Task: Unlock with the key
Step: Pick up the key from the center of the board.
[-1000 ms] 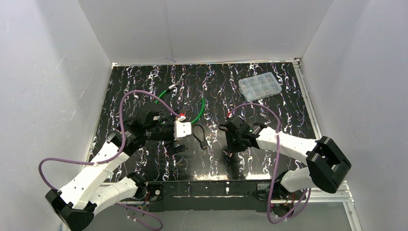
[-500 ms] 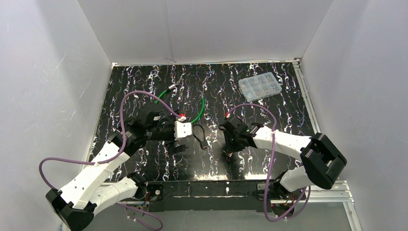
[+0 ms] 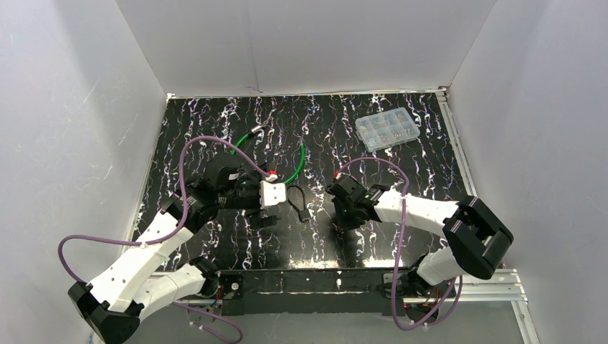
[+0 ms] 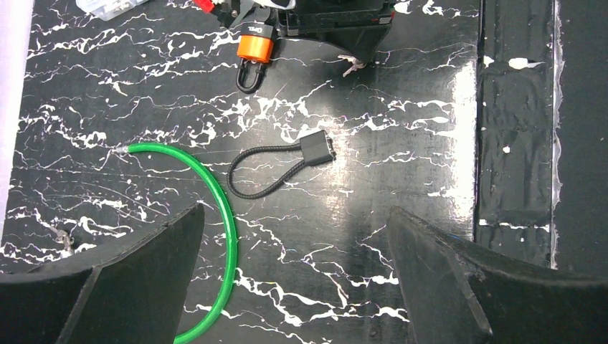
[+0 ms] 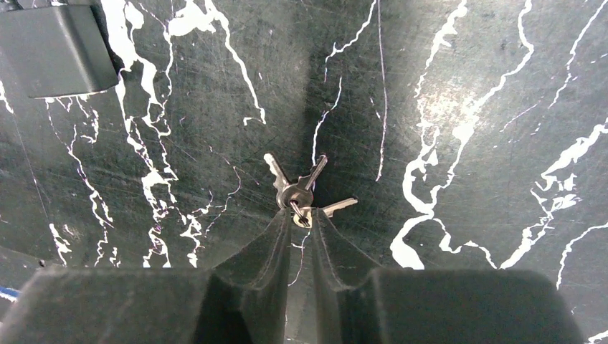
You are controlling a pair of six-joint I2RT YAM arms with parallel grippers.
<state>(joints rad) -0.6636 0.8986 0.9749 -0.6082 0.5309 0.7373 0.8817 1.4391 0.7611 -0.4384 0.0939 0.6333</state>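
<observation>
A bunch of three small silver keys (image 5: 297,195) on a ring lies on the black marbled table. My right gripper (image 5: 301,213) points down at it, its two fingertips pinched on the ring and the head of one key. From above, that gripper (image 3: 343,218) sits right of the table's centre. The orange padlock (image 4: 254,47) with its black shackle lies just beside the right gripper in the left wrist view, where the keys (image 4: 351,66) show as a small glint. My left gripper (image 4: 295,215) hovers wide open with nothing between its fingers, left of centre (image 3: 262,206).
A black looped cable (image 4: 279,168) lies between the two grippers. A green cable (image 4: 215,215) curves past the left gripper's left finger. Its other end lies farther back. A clear compartment box (image 3: 387,129) stands at the back right. White walls enclose the table.
The right gripper's fingers have drawn together onto the key ring, and the right arm has shifted slightly left. The left arm has not moved.
</observation>
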